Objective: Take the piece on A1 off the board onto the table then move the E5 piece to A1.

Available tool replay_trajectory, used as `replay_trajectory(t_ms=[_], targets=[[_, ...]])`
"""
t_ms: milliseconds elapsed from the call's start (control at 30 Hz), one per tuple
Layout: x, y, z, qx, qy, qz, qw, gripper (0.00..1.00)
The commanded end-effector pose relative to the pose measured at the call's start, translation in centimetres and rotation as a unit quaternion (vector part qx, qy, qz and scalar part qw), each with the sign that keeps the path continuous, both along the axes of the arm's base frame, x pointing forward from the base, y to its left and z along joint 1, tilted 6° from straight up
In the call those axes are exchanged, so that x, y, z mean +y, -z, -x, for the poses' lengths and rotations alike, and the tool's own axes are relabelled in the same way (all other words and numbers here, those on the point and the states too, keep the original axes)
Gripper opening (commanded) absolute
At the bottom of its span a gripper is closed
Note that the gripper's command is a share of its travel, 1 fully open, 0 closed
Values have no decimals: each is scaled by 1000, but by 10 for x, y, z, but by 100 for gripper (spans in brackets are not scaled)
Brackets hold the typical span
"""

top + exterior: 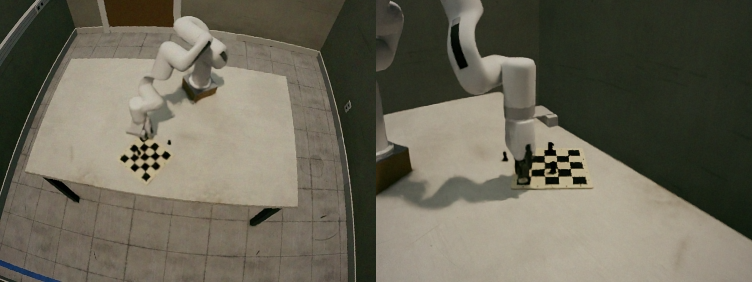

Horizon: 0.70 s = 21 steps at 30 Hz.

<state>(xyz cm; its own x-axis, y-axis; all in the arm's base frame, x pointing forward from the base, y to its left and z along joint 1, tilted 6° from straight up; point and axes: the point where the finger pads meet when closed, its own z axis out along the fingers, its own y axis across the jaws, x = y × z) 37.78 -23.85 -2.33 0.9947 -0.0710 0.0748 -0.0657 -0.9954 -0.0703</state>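
Observation:
The small checkered board [145,176] [583,186] lies on the white table. My gripper [145,135] [522,175] points straight down over the board's corner square nearest the arm. It is shut on a light piece [522,178] that stands low on that corner, mostly hidden by the fingers. A small dark piece [170,142] [505,156] stands upright on the table just off the board. Two more dark pieces stay on the board in the exterior view: one at the far edge [550,147] and one near the middle [551,169]. The square labels are too small to read.
The arm's base block [200,91] [388,167] stands at the back of the table. A small grey box sticks out from the arm's wrist. Dark walls enclose the room.

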Motion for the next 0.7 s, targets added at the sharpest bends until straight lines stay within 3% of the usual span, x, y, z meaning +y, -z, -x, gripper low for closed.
replay_trajectory(t_ms=[0, 667], targets=[[-1, -1, -1, -2, 0, 1, 1000, 0], [-1, -7, -1, -2, 0, 1, 1000, 0]])
